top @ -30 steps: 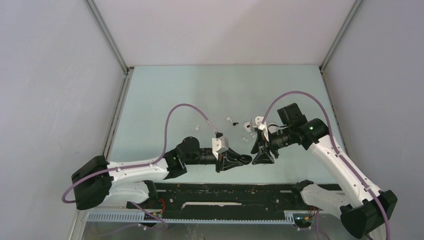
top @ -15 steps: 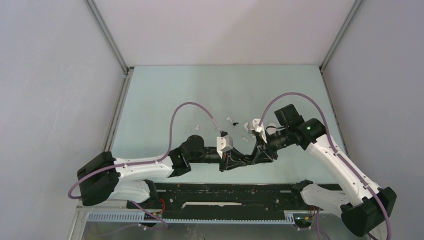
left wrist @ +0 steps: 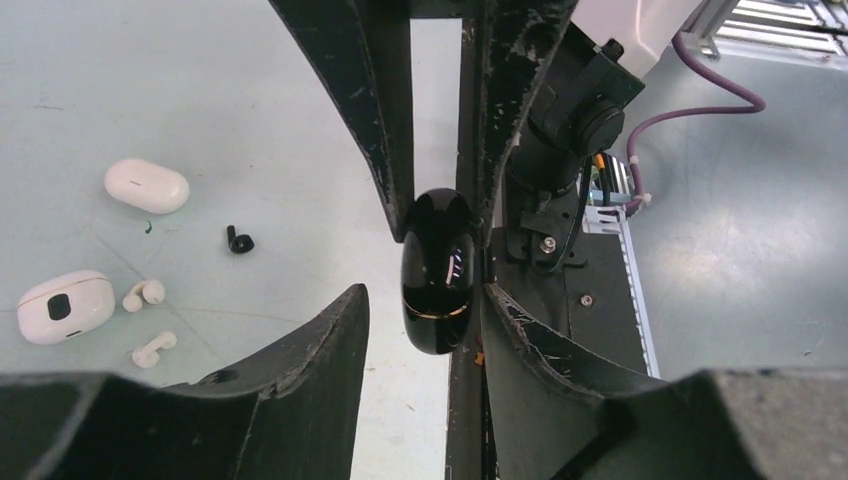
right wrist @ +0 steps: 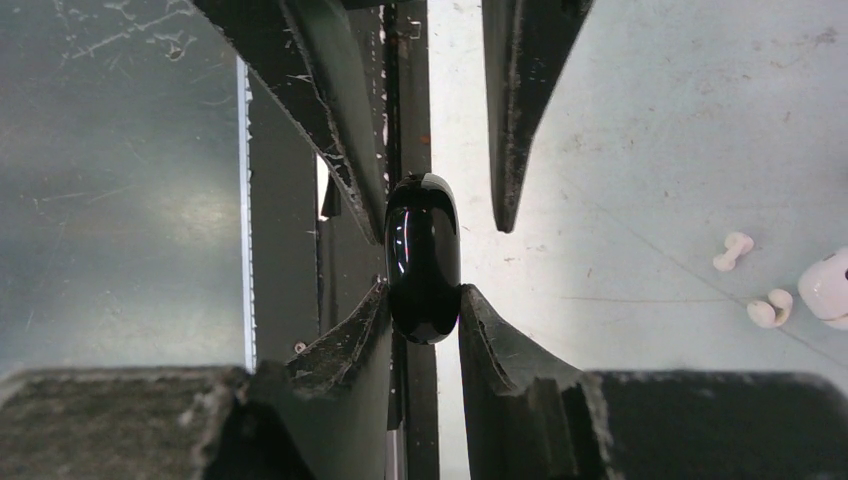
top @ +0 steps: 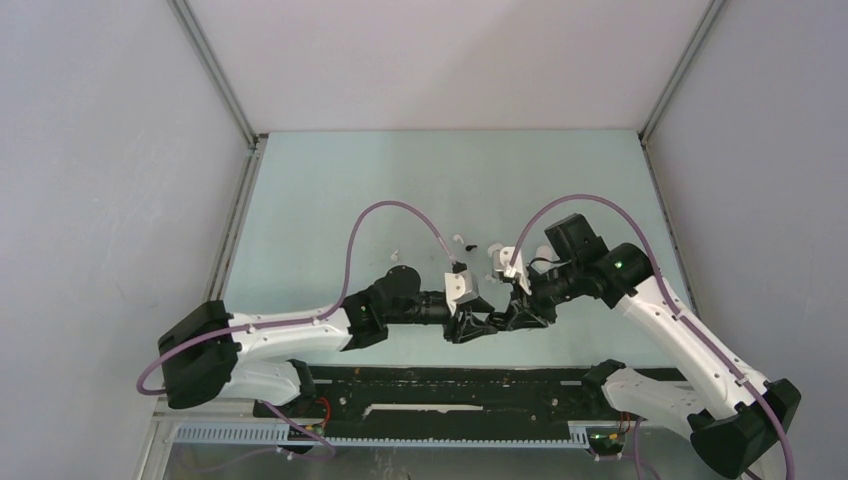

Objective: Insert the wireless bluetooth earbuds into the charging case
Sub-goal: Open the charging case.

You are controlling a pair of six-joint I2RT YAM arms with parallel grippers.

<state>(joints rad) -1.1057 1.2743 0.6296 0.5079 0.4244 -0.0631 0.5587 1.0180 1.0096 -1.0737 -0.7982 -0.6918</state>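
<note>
Grip on the black charging case (right wrist: 422, 258) belongs to your right gripper (right wrist: 422, 292). In its own wrist view both pads (right wrist: 350, 335) press the glossy shell from either side, and the case stands on end between them.

The left wrist view tells you the other half. The left gripper (left wrist: 425, 300) has its jaws parted. One finger touches the case's side and the other stands clear of it, with pale table (left wrist: 200, 100) showing in the gap, so it holds nothing.

That same view also gives you the loose pieces, off to one side on the table:
- a black earbud (left wrist: 238, 240)
- two white earbuds (left wrist: 143, 293)
- a closed white case (left wrist: 147, 186)
- a second white case with a dark patch (left wrist: 66, 306)

The right wrist view catches only two white earbuds and a sliver of one white case at its edge.

From above you see the two arms meeting tip to tip near the front of the table (the case itself is lost among the dark fingers there). The small pieces lie just beyond them.

A second ago the top view already had the two grippers almost tip to tip. The left arm has since moved only a little closer.
</note>
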